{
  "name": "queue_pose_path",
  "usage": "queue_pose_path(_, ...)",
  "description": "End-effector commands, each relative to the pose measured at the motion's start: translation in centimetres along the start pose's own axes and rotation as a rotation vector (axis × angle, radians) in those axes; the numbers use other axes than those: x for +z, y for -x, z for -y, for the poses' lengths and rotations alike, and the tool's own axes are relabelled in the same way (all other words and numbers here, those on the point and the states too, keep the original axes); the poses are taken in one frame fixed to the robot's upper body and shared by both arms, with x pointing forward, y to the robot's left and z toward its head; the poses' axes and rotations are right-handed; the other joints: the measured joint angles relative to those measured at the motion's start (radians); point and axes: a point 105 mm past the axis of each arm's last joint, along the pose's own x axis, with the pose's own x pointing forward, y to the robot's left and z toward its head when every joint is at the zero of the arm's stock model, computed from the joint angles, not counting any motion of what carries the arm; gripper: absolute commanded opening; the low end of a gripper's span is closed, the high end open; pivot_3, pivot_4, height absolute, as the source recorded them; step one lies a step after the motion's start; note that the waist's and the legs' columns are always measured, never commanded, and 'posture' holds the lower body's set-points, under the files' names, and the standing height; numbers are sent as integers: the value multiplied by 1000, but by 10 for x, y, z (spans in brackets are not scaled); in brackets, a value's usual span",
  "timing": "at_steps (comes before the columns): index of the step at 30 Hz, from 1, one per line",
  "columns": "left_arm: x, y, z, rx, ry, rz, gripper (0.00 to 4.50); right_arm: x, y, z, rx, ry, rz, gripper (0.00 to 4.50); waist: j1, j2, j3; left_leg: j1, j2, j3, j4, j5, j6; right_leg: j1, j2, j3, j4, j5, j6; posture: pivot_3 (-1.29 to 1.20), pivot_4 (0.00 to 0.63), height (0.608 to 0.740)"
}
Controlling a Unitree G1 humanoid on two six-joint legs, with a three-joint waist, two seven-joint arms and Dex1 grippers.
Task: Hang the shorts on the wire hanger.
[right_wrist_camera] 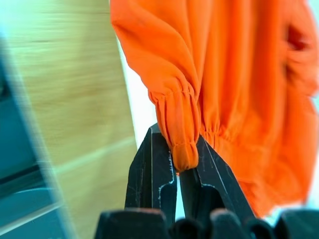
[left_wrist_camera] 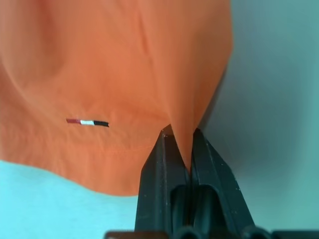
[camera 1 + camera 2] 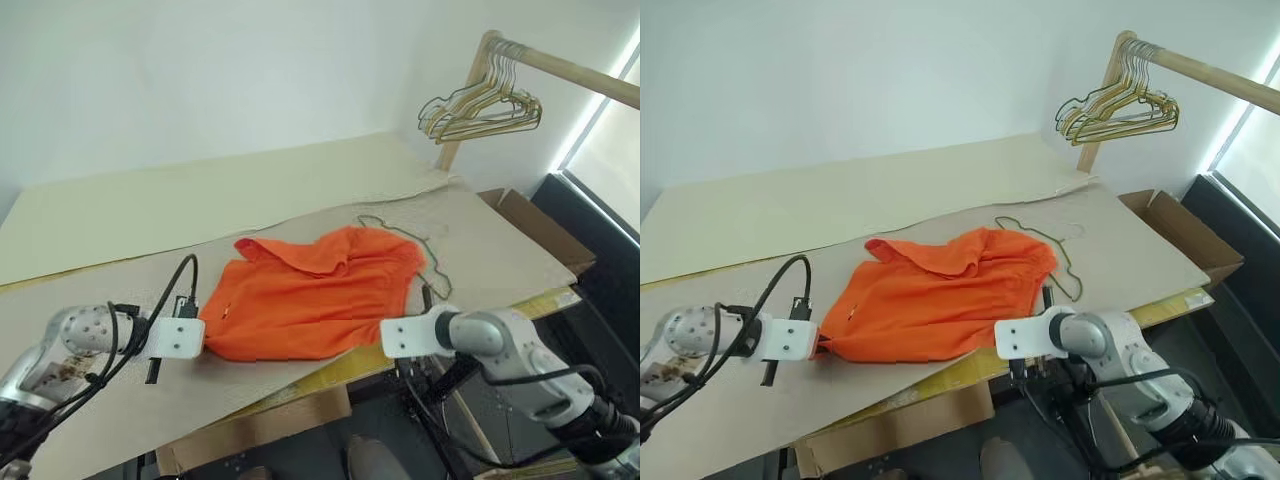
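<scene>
The table [image 3: 120,215], covered in pale board, carries the shorts [image 3: 320,295] spread near its front edge, around the middle. The wire hanger [image 3: 425,250] lies flat just behind them, partly under the cloth on the right-hand side. The left gripper [image 2: 180,149] is clamped tight on a pinched fold at one near corner of the shorts. The right gripper [image 1: 185,149] is closed on the gathered waistband at the other.
</scene>
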Motion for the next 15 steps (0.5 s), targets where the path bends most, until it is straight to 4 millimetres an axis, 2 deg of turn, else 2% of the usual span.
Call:
queue_pose_path(1,4,18,-15,73,-1,-10,0,1,17,23,-47,-39,36,21,11,0,0,0,0,0,0,0,0,0,0,0,0,0,0,-198,30,740)
queue_pose_path(5,5,18,-17,90,5,-14,0,11,25,16,30,-32,117,21,23,0,0,0,0,0,0,0,0,0,1,0,0,0,0,-195,25,740)
queue_pose_path(11,7,16,-14,89,14,-13,0,8,24,2,83,63,126,21,28,1,0,0,0,1,0,0,0,0,0,0,0,0,0,-198,22,740)
queue_pose_path(15,6,14,-11,83,20,-18,0,8,17,-14,109,69,120,1351,36,1,0,0,0,1,0,0,0,0,1,0,0,0,0,-202,22,740)
